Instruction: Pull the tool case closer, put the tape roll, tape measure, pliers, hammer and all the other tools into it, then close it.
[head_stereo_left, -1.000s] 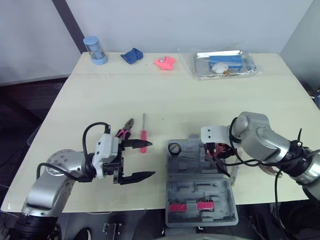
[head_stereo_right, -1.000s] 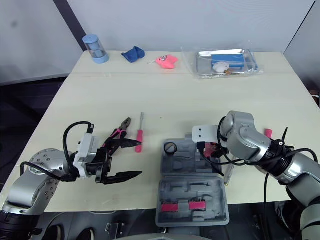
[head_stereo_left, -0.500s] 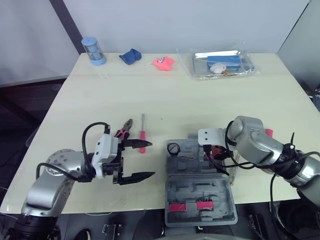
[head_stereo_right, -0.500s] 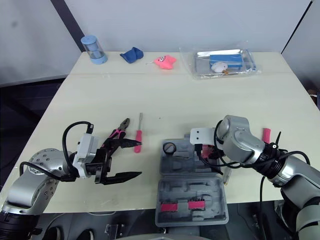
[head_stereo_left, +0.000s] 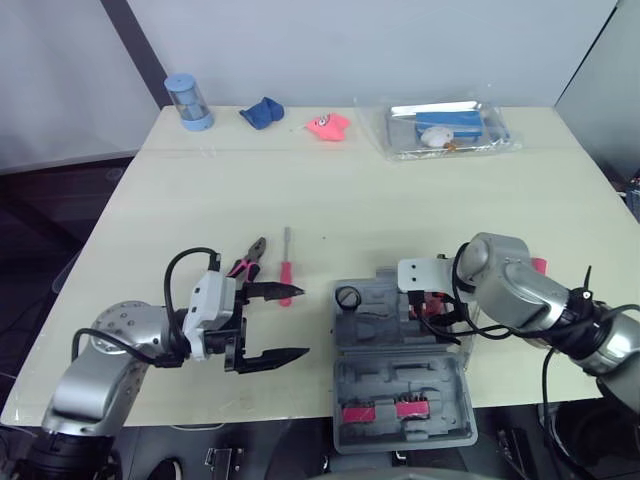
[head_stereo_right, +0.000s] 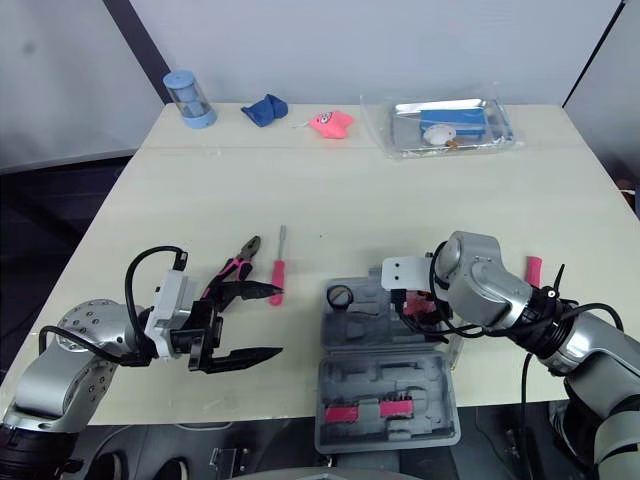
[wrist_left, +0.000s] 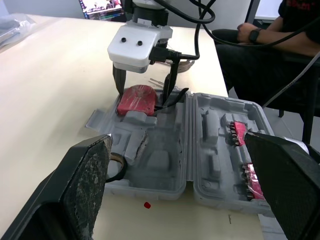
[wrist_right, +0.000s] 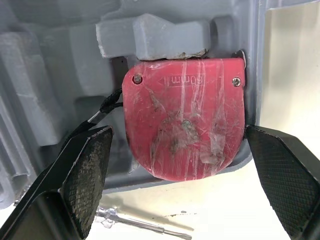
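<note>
- The case (head_stereo_left: 400, 365) lies open on the table (head_stereo_left: 400, 200), near the front edge and right of centre.
- The tape measure (wrist_right: 185, 117) sits in the case's rear right corner, and the tape roll (head_stereo_left: 348, 297) in its rear left corner.
- The pliers (head_stereo_left: 249, 257) and a screwdriver (head_stereo_left: 286, 268) lie side by side left of the case, with the pliers further left.
- Along the back edge, from left to right, stand a cup (head_stereo_left: 189, 100), a cloth (head_stereo_left: 263, 112), a toy (head_stereo_left: 329, 125) and a tray (head_stereo_left: 405, 135).

Open grey tool case (head_stereo_right: 385, 378) holds red tape measure (wrist_right: 185, 117); pliers (head_stereo_left: 248, 258) lie outside.
</note>
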